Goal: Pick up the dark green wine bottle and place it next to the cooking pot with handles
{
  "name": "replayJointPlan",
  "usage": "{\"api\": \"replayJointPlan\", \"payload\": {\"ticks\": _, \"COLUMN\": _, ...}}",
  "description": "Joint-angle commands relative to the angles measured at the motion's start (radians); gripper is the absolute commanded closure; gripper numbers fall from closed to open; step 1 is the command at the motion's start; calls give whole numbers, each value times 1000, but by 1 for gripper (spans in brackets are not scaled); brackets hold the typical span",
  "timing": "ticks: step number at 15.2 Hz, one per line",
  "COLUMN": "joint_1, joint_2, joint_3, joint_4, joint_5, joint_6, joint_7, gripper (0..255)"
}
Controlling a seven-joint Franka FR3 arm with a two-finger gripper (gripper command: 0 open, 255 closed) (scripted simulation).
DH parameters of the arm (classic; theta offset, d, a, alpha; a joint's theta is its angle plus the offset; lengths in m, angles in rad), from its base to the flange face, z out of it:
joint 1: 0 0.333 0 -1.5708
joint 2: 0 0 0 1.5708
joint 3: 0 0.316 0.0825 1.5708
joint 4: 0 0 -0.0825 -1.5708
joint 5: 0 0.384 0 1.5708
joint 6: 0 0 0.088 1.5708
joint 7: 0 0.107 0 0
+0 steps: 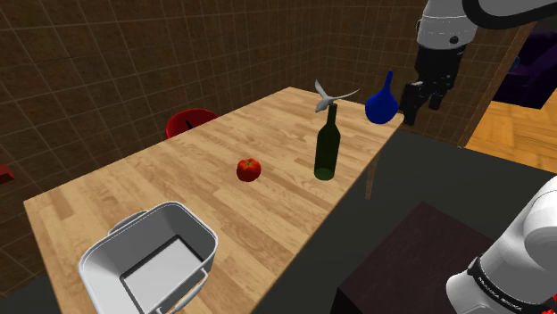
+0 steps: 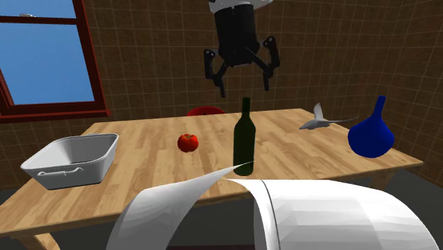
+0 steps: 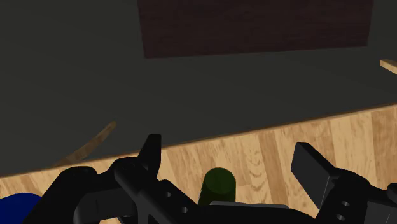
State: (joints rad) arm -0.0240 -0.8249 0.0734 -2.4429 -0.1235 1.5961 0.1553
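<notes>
Brown tiled walls [image 2: 142,57], red-framed window [image 2: 39,60] — blue beyond, light wooden table [image 1: 161,192], dark grey floor [image 1: 321,259]

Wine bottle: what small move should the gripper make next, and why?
Probably move forward, towards the bottle. The gripper hangs open short of the upright dark green bottle, clear of it; the wrist view shows the bottle's top between the spread fingers, so moving forward should bring them around the neck.

I see table [image 1: 161,189] as light wood planks, smooth, slight sheen. Bottle [image 1: 327,152]: dark green, glossy, prob. glass. Pot [image 1: 202,237]: plain grey, matt. Vase [image 1: 381,105]: blue, glossy. Gripper [image 2: 243,87]: matt black.
</notes>
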Motion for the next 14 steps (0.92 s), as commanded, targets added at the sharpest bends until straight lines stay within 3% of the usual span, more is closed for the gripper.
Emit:
{"api": "replayJointPlan", "payload": {"ticks": 1, "joint_1": 0, "joint_2": 0, "joint_3": 0, "joint_4": 0, "joint_5": 0, "joint_6": 0, "joint_7": 0, "gripper": 0}}
{"api": "replayJointPlan", "payload": {"ticks": 8, "joint_1": -6, "joint_2": 281, "joint_3": -74, "joint_4": 146, "joint_5": 1, "joint_6": 142, "joint_7": -93, "gripper": 0}}
{"api": "replayJointPlan", "payload": {"ticks": 14, "joint_1": -3, "joint_2": 525, "joint_3": -123, "joint_4": 322, "joint_5": 35, "joint_6": 210, "joint_7": -182, "gripper": 0}}
